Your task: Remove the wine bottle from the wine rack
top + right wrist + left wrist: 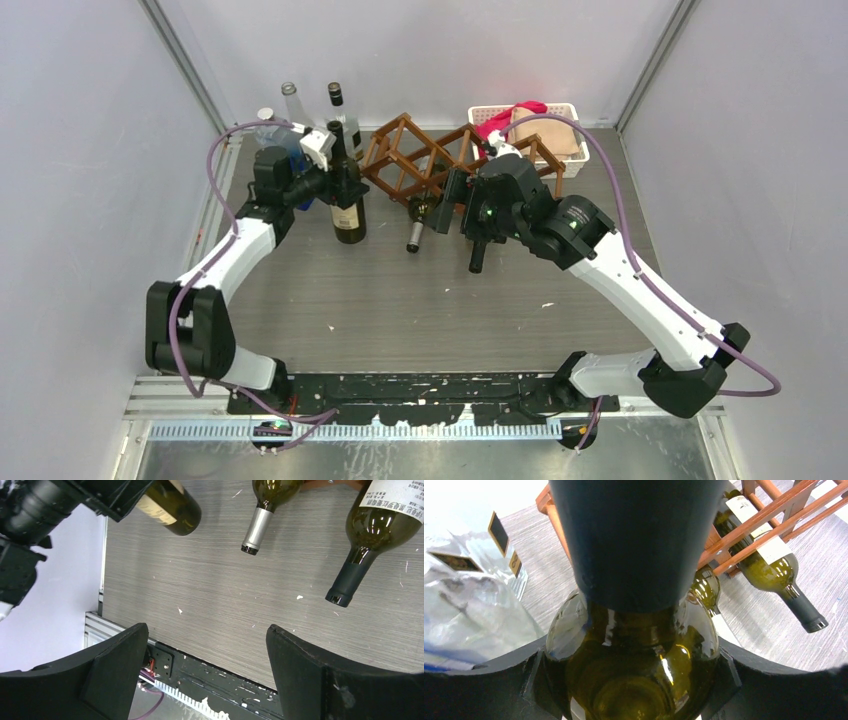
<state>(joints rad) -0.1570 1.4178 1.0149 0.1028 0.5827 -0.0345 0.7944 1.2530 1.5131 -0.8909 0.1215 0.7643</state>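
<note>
A dark green wine bottle [348, 205] stands upright left of the brown lattice wine rack [415, 150], clear of its cells. My left gripper [338, 182] is shut on it just below the shoulder. In the left wrist view the glass [634, 655] fills the gap of that gripper [634, 685], under the black capsule. Two more bottles lie in the rack, necks pointing out: a silver-necked one [415, 235] and a black-necked one [477, 255]. My right gripper [462, 205] hangs over them, and in its own view this gripper [207, 675] is open and holds nothing.
Clear bottles [290, 105] stand at the back left behind the held bottle. A white basket [572, 112] with pink and tan cloth sits behind the rack's right end. In the right wrist view the table's near edge [215, 667] runs between the fingers.
</note>
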